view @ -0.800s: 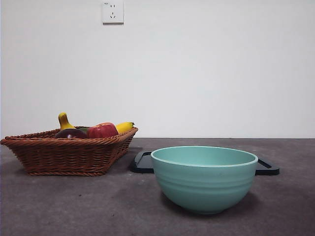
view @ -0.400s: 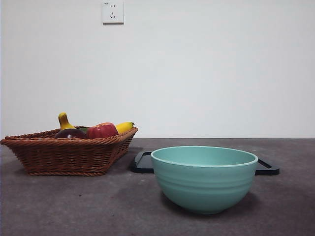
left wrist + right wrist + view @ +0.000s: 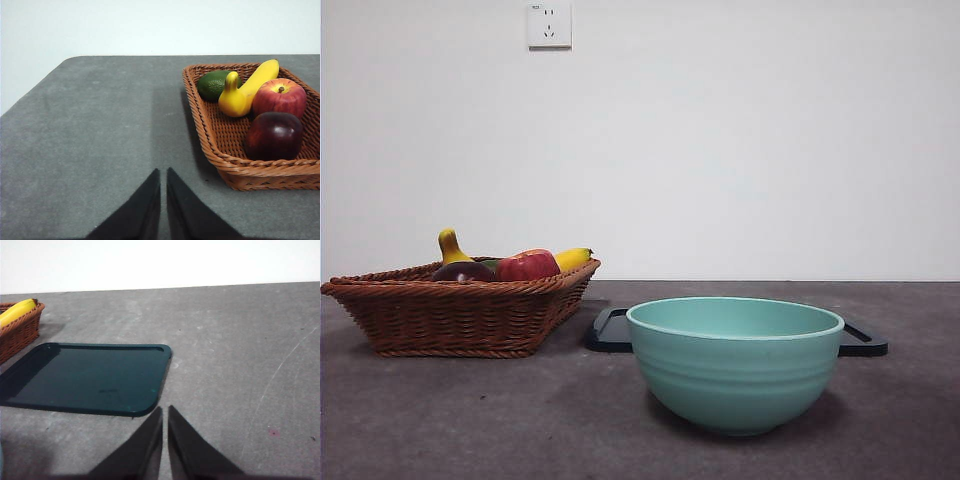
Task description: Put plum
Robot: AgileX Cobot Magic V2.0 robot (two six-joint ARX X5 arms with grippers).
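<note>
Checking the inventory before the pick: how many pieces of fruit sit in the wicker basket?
5, all in the basket: plum nearest the left gripper, red apple behind it, banana, a yellow pear-shaped fruit and a green avocado farther back. More could hide beneath.

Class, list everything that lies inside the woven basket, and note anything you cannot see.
Inside the basket lie the plum, a red apple, a yellow banana, a yellow pear-shaped fruit and a green avocado. The basket floor beneath the fruit is covered.

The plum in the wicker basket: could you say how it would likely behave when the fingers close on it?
The plum looks round and glossy, so it may slip between the fingers. It probably rolls if nudged, though the basket wall and the red apple beside it should check that.
</note>
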